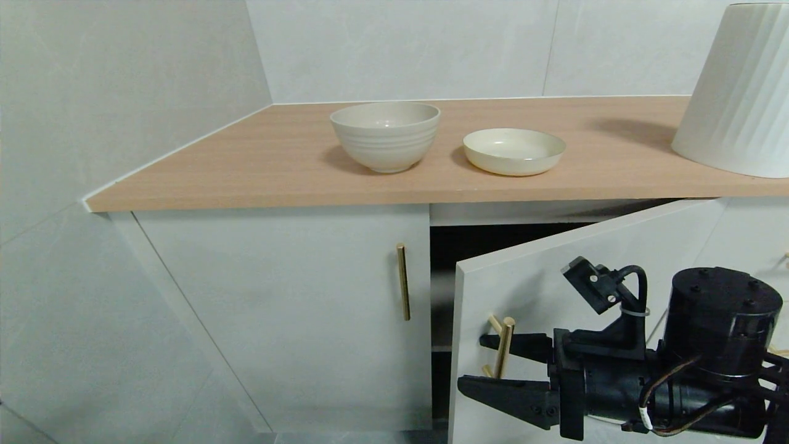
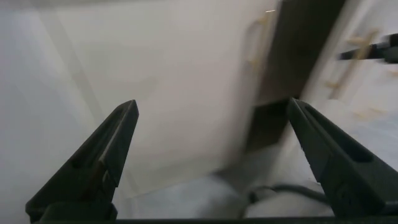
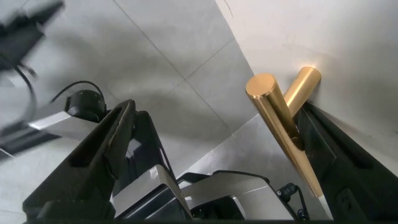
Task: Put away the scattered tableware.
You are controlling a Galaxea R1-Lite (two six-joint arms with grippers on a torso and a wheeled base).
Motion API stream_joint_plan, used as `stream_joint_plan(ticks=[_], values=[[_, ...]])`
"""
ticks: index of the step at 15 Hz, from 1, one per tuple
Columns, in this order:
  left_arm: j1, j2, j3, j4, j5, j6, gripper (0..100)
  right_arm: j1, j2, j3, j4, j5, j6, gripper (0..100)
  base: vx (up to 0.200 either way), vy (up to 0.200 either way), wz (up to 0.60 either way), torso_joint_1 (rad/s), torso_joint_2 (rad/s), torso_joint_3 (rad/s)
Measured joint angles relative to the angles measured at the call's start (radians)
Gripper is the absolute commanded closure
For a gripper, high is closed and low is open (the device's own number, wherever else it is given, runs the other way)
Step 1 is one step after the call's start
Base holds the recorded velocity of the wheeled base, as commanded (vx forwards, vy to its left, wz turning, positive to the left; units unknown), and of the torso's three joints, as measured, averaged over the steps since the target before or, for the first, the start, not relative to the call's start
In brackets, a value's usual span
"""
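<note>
A cream ribbed bowl (image 1: 385, 135) and a shallow cream dish (image 1: 513, 150) stand side by side on the wooden countertop (image 1: 246, 166). Below the counter, the right cabinet door (image 1: 555, 265) is swung partly open. My right gripper (image 1: 474, 364) is open, its fingers on either side of that door's gold handle (image 1: 505, 346). In the right wrist view the handle (image 3: 283, 124) lies close to one finger (image 3: 348, 168) of the gripper (image 3: 217, 109). My left gripper (image 2: 211, 106) is open and holds nothing, low in front of the cabinet doors.
The left cabinet door (image 1: 296, 308) is shut, with a gold handle (image 1: 403, 281). A dark gap (image 1: 441, 277) shows between the two doors. A tall white ribbed object (image 1: 739, 92) stands at the right end of the counter. Tiled walls close off the left and back.
</note>
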Motion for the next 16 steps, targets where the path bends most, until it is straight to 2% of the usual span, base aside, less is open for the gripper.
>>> stream_joint_plan(ticks=[3,5,7,9,10,11,12,16], values=[[-0.055,0.31,-0.139,-0.008,-0.067,-0.001,0,0.002,0.0,0.0,-0.001,0.0,0.0,0,0.0,0.0,0.0,0.0,0.0,0.0],[-0.125,0.504,-0.197,-0.039,-0.089,-0.002,0,0.002,0.0,0.001,-0.001,0.0,0.0,0,0.0,0.0,0.0,0.0,0.0,0.0],[-0.208,0.663,-0.213,-0.081,-0.1,-0.011,0,0.002,0.001,0.002,-0.003,0.0,-0.001,0,0.0,0.0,0.0,0.0,0.0,0.0],[-0.3,0.785,-0.179,-0.193,-0.106,-0.062,0,0.004,0.005,0.004,-0.006,0.001,-0.003,0,0.0,0.0,0.0,0.0,0.0,0.0],[-0.335,0.823,-0.157,-0.252,-0.106,-0.114,0,0.005,0.007,0.005,-0.007,0.001,-0.003,0,0.0,0.0,0.0,0.0,0.0,0.0],[-0.365,0.85,-0.141,-0.287,-0.104,-0.152,0,0.006,0.008,0.006,-0.007,0.001,-0.004,0,0.0,0.0,0.0,0.0,0.0,0.0],[-0.379,0.867,-0.132,-0.294,-0.102,-0.163,0,0.007,0.008,0.006,-0.007,0.001,-0.004,0,0.0,0.0,0.0,0.0,0.0,0.0],[-0.394,0.898,-0.124,-0.296,-0.102,-0.166,0,0.008,0.008,0.006,-0.005,0.001,-0.004,0,0.0,0.0,0.0,0.0,0.0,0.0]])
